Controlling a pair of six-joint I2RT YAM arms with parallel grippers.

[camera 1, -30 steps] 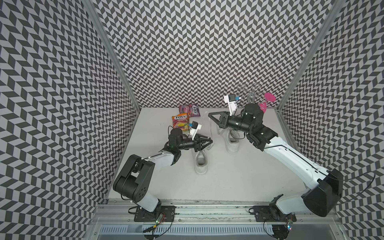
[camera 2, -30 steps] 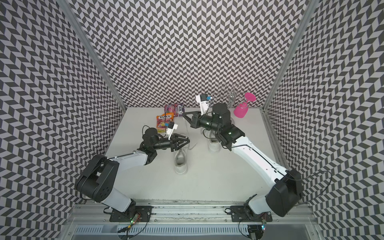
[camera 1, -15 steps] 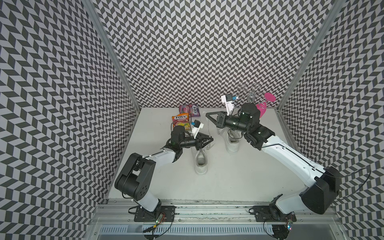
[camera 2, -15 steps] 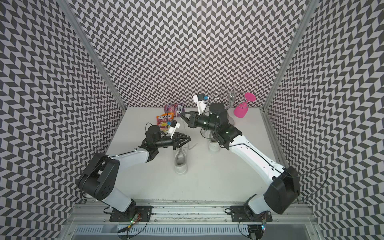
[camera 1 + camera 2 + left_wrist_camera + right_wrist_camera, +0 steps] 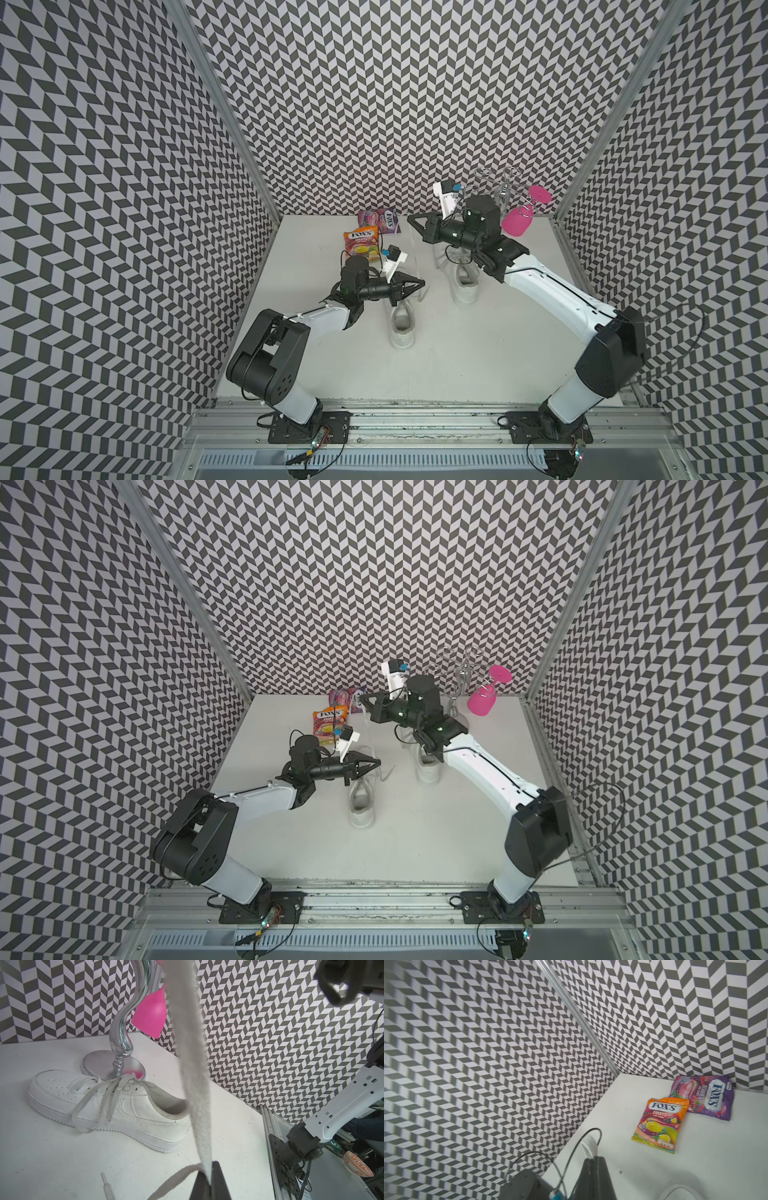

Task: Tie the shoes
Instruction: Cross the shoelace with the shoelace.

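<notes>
Both grippers are clamped on the same lace: left gripper low over the near shoe, right gripper holding it up, farther back.

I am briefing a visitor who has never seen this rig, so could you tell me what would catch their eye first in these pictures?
Probably the zigzag-patterned walls around the white table. Next, the bright pink glass hanging upside down from a chrome rack at the far right corner, and two candy bags at the far left. Mid-table, both arms pinch white laces above a pair of white shoes.
</notes>
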